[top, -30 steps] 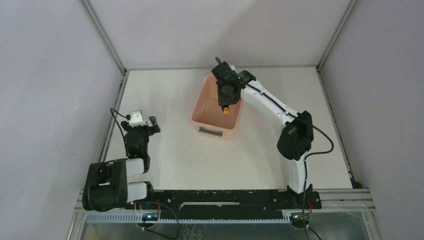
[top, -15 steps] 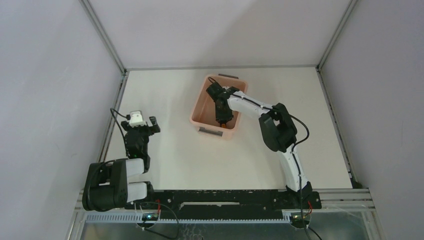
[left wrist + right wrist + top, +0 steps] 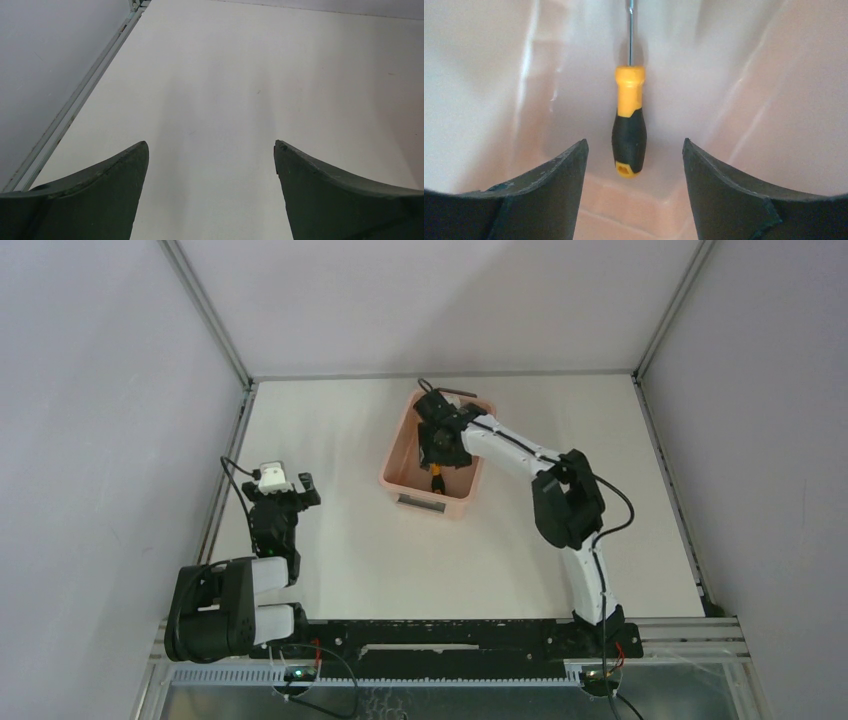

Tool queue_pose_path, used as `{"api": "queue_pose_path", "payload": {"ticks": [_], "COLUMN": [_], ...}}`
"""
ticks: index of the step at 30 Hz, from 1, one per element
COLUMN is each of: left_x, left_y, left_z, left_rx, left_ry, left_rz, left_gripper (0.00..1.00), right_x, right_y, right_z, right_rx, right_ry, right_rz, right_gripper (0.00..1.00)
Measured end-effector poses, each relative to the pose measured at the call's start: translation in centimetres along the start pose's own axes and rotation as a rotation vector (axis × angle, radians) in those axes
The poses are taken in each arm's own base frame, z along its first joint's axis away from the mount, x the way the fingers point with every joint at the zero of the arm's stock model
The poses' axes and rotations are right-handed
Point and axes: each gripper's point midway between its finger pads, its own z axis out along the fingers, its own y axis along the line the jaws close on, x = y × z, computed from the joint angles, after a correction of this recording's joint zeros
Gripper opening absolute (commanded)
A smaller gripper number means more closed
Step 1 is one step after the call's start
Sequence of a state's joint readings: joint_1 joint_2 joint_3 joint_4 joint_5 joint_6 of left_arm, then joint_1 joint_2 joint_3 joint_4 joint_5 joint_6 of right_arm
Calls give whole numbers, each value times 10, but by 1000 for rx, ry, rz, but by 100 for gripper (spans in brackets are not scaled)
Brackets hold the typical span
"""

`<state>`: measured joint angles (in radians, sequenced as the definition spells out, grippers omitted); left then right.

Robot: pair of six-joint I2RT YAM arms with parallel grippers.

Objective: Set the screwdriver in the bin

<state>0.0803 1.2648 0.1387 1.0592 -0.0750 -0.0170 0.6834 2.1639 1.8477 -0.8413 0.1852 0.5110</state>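
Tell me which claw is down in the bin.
The right claw, open inside the pink bin over the screwdriver; the left claw hangs over the table.

Likely lab: aluminium-framed white enclosure (image 3: 440, 300)

screwdriver (image 3: 628, 131) shaft, tip cut off at top edge (right wrist); bin (image 3: 398, 455) floor partly hidden

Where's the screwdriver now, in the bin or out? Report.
In. The screwdriver lies inside the bin, pink walls around it, loose between the right gripper's open jaws.
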Motion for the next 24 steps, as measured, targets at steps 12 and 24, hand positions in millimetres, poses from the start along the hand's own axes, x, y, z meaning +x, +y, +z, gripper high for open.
{"api": "queue_pose_path", "payload": {"ticks": [12, 24], "left_x": [0, 0], "left_y": [0, 0], "left_z": [0, 0], "left_rx": [0, 0], "left_ry": [0, 0], "left_rz": [0, 0], "left_gripper": [100, 100], "right_x": [-88, -29], "right_y": [-54, -267], "right_z": [-192, -204], "right_rx": [-14, 309], "right_ry": [-453, -418], "right_rz": [30, 329], "right_gripper": [100, 100]}}
